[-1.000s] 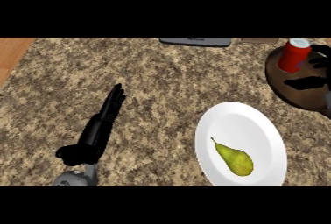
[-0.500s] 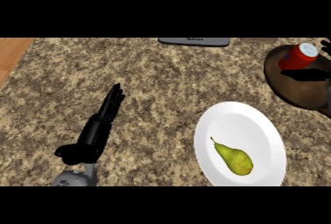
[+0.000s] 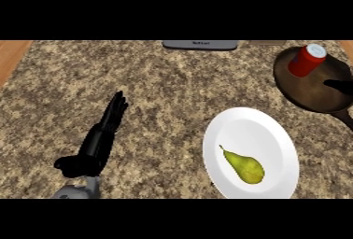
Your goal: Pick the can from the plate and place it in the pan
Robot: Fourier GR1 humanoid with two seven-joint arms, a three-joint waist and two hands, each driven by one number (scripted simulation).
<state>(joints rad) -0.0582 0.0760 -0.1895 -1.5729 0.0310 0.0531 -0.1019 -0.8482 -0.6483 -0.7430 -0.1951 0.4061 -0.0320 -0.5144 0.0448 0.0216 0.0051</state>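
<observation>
Cylindrical red can [image 3: 305,59] stands in round dark pan [image 3: 314,93].

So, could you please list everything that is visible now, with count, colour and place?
can: one, red with a pale top, standing in the pan
pan: one, dark brown, far right of the counter
plate: one, white, near right
pear: one, green-yellow, lying on the plate
counter: one, speckled brown granite
grey object: one, at the far edge, partly cut off
left hand: one, black, fingers straight, resting at the near left
right hand: black fingertips only, at the right edge over the pan
</observation>
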